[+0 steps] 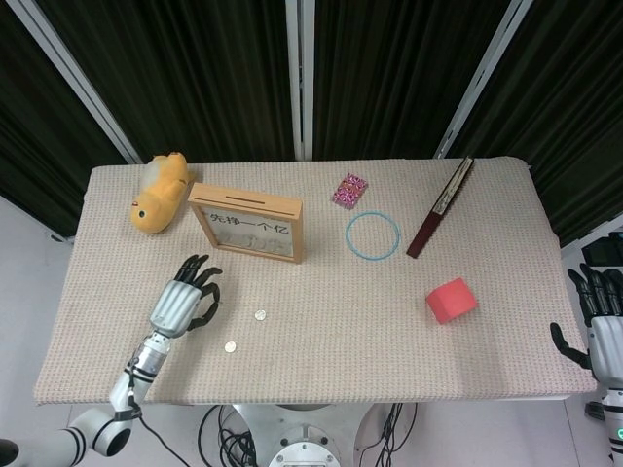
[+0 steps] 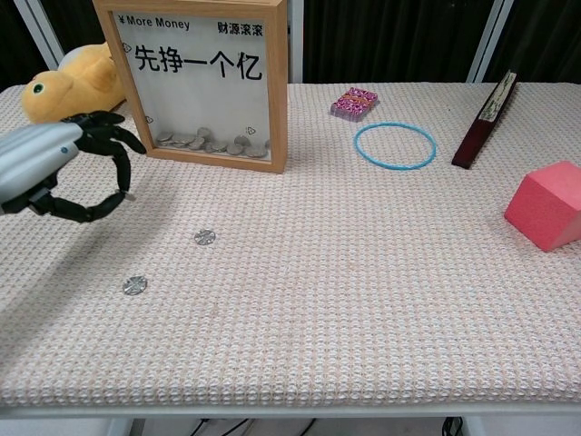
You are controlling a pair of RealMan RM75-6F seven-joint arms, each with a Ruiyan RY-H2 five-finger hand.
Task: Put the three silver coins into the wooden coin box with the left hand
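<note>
Fingertips of my left robot hand (image 2: 64,168) curl toward the thumb in a pinch above the table (image 2: 363,300), lifted clear of the cloth; whether a coin sits in that pinch I cannot tell, it is too small to see. Two silver coins lie flat on the cloth to the right of this hand: the farther coin (image 2: 205,237) just right of the fingertips, the nearer coin (image 2: 134,285) closer to the table's front edge, the pair apart from each other. Just beyond the fingertips stands the wooden coin box (image 2: 204,82), upright, a heap of coins behind its clear front. Left of the box lies a yellow plush toy (image 2: 68,86). My right robot hand (image 1: 604,331) hangs off the table's right edge, fingers apart and holding nothing.
</note>
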